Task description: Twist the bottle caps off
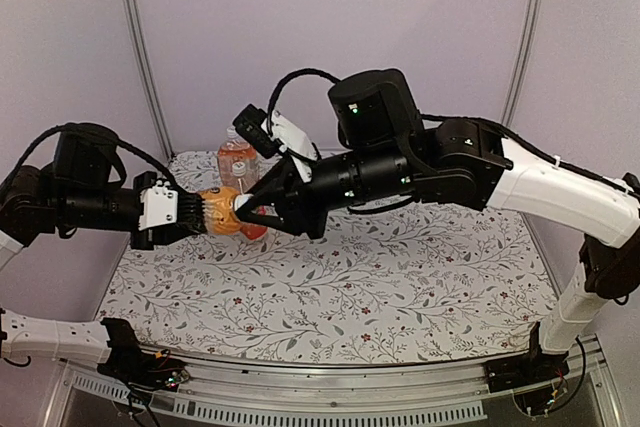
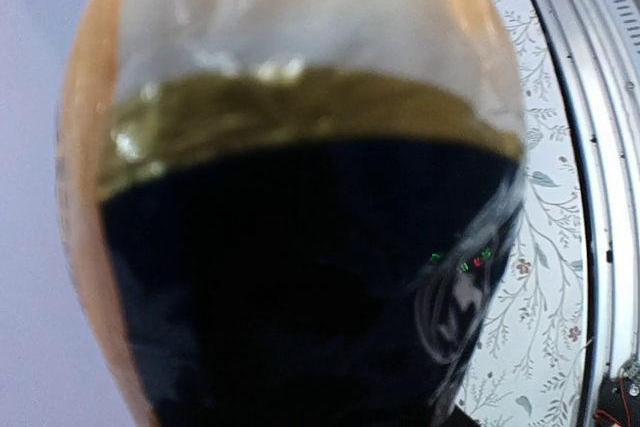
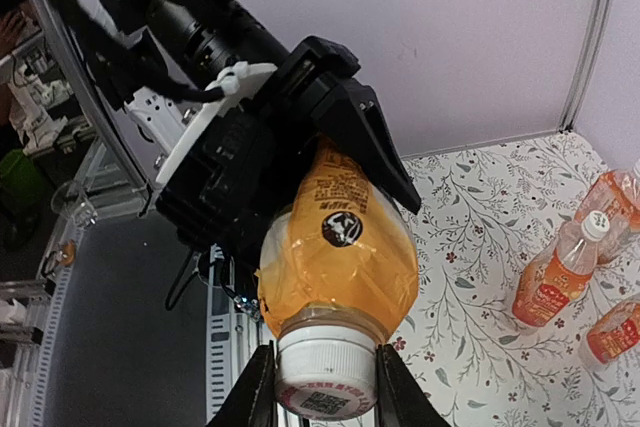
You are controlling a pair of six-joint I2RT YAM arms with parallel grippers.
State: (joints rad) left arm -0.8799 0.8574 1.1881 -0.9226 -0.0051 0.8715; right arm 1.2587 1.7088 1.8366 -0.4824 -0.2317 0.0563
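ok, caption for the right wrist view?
Right gripper shut on the white cap of an orange-drink bottle held by the left gripper.

Right wrist camera: the white cap (image 3: 325, 367) and the right gripper's fingers (image 3: 255, 392) clamped on it run off the bottom edge; the cap's print is too small to read, and two further bottles (image 3: 615, 197) are cropped at the right edge. Left wrist camera: the orange-drink bottle (image 2: 300, 247) fills the frame as a blur, both ends cut off, its dark label unreadable. From above, the right gripper (image 1: 238, 209) hides the cap and partly covers a standing bottle (image 1: 237, 159) left of centre.
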